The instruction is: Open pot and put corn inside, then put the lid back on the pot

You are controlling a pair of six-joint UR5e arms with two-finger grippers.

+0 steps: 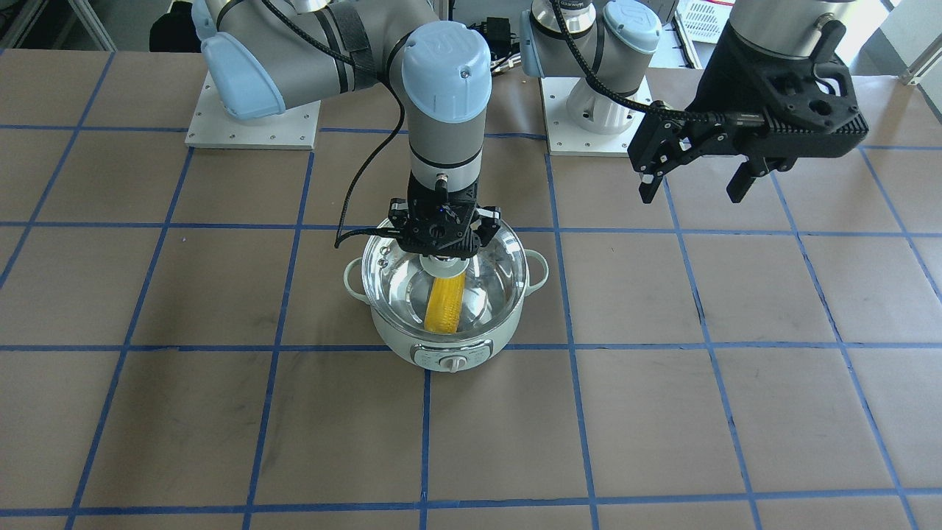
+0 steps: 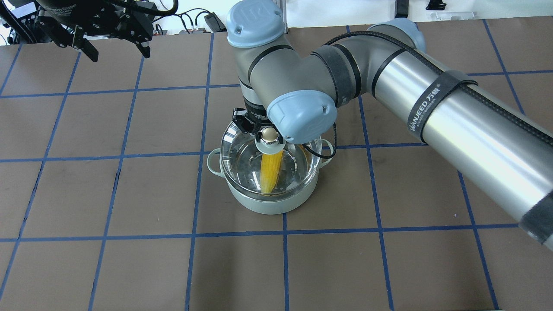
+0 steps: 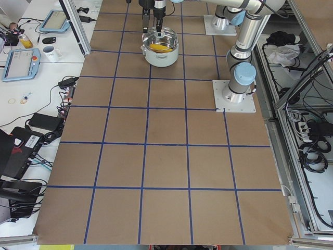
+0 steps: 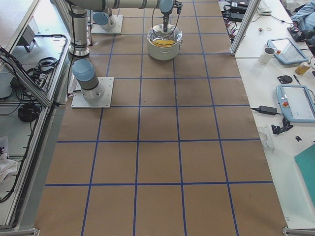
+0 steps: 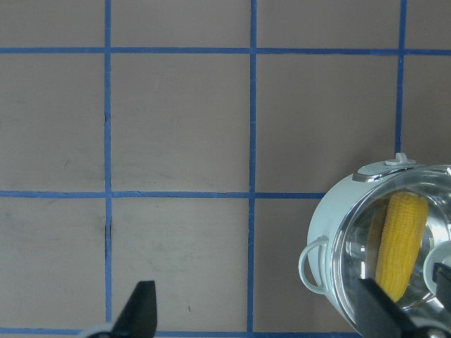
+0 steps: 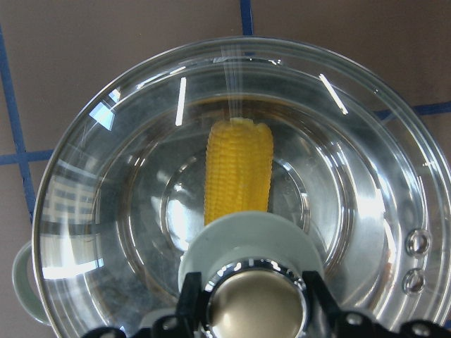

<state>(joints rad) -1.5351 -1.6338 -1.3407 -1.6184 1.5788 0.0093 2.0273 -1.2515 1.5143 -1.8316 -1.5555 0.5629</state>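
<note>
The mint-green pot (image 1: 449, 357) stands mid-table, also seen in the overhead view (image 2: 268, 205). The yellow corn (image 1: 445, 305) lies inside it, seen through the glass in the right wrist view (image 6: 238, 172). The clear lid (image 1: 508, 258) covers the pot's mouth; I cannot tell whether it rests on the rim. My right gripper (image 1: 441, 243) comes straight down and is shut on the lid's gold knob (image 6: 257, 306). My left gripper (image 1: 695, 184) is open and empty, high and off to the robot's left, with the pot (image 5: 331, 218) at the edge of its view.
The right arm (image 2: 432, 108) stretches high across the table's right half. Two arm base plates (image 1: 250, 125) sit at the robot's edge. A bench with tablets and a mug (image 3: 51, 52) flanks the table's far side.
</note>
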